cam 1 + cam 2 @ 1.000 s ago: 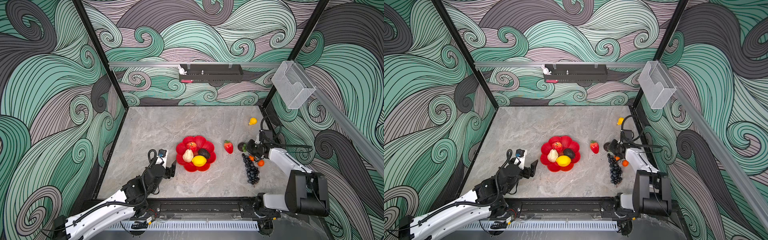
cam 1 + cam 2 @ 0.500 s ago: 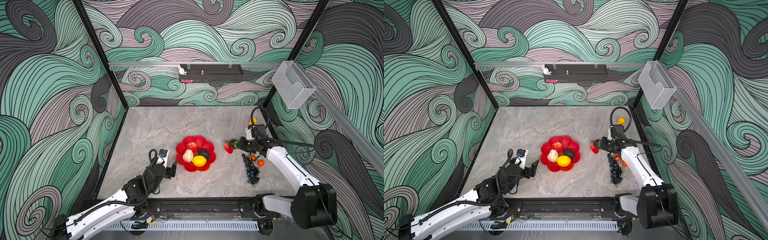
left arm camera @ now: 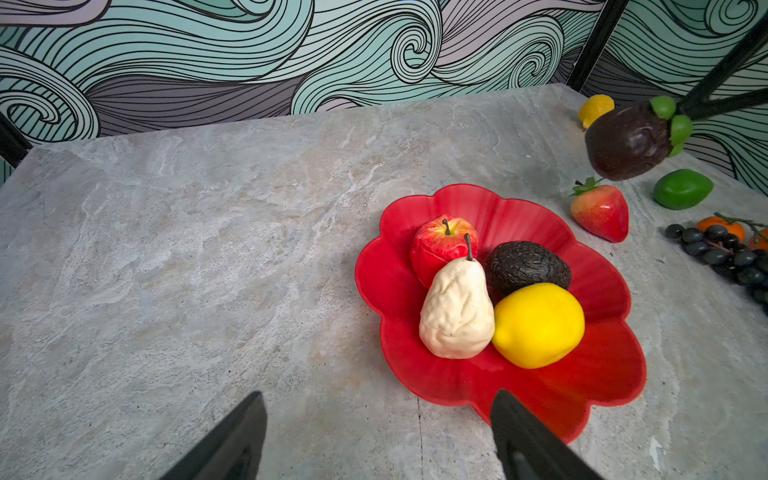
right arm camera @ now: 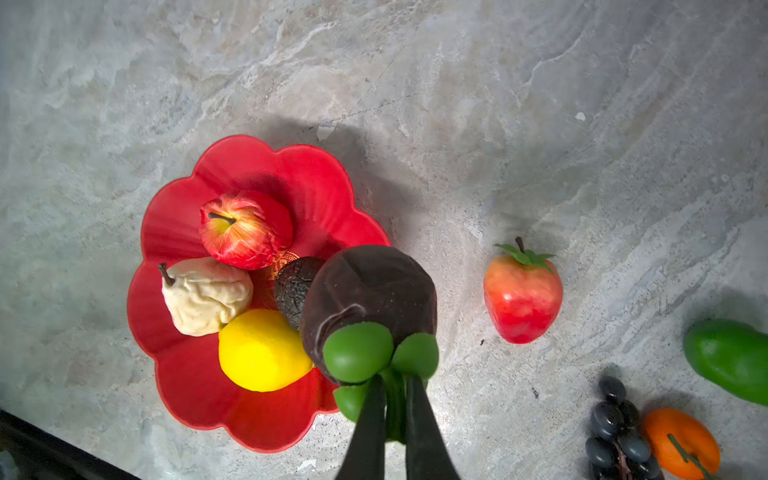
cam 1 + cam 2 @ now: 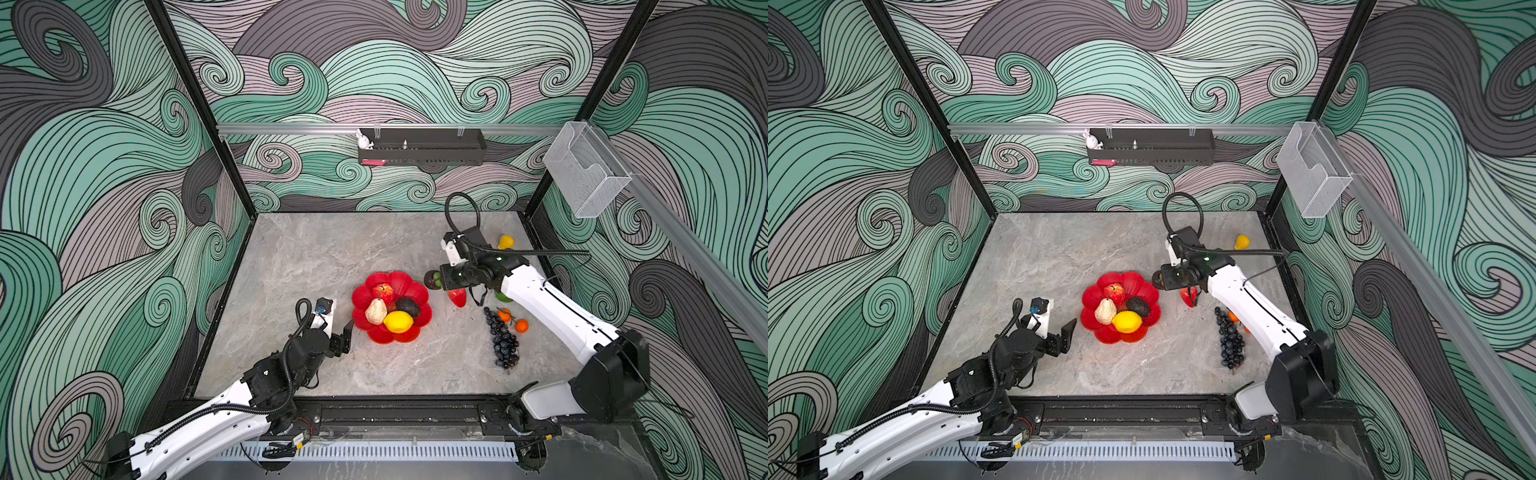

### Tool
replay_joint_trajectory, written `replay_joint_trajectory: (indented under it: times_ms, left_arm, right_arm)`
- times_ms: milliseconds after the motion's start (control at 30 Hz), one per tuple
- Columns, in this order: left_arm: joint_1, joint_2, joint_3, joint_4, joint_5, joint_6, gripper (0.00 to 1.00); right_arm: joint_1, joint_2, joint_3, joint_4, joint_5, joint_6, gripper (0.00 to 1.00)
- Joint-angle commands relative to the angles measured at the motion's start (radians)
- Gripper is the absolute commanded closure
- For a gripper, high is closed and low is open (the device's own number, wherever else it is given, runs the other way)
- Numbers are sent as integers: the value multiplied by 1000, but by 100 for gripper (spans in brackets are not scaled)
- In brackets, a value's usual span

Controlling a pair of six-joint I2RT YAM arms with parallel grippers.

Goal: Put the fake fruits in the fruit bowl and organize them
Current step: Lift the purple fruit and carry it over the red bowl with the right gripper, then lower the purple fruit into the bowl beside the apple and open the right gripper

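The red flower-shaped fruit bowl [image 5: 400,279] [image 4: 291,174] holds a red apple [image 5: 383,292], a beige pear [image 5: 375,311], a dark avocado [image 5: 408,306] and a yellow lemon [image 5: 398,322]. My right gripper [image 5: 441,282] [image 4: 392,386] is shut on the green stem of a dark purple fruit [image 5: 432,279] [image 4: 370,286], which hangs in the air just off the bowl's right rim. A strawberry [image 5: 457,297], a green fruit [image 5: 503,296], a grape bunch [image 5: 502,340] and tiny oranges [image 5: 513,320] lie on the table at the right. My left gripper [image 5: 341,338] [image 3: 378,395] stands open beside the bowl's left edge, holding nothing.
A small yellow fruit [image 5: 505,242] lies at the back right by the corner post. On the back wall hangs a black tray [image 5: 422,146] with a white rabbit figure [image 5: 364,140]. A clear mesh bin [image 5: 584,174] hangs on the right wall.
My right arm has lifted the dark purple fruit off the table at the right and carried it left towards the bowl. The left arm has stayed put.
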Motion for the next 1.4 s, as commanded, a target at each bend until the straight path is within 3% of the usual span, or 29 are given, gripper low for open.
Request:
replay_joint_trajectory:
  times_ms: [0, 167, 733, 1367]
  left_arm:
    - [8, -12, 2, -5, -19, 8, 14]
    - [8, -16, 0, -6, -21, 8, 14]
    - [8, -21, 2, -9, -16, 6, 13]
    - [8, -42, 2, -16, -13, 2, 12]
  right_arm:
    - [54, 64, 74, -60, 62, -58, 96]
    - [122, 187, 193, -106, 92, -101, 96]
    - [195, 470, 473, -257, 161, -166, 97]
    - [231, 617, 620, -370, 233, -154, 100]
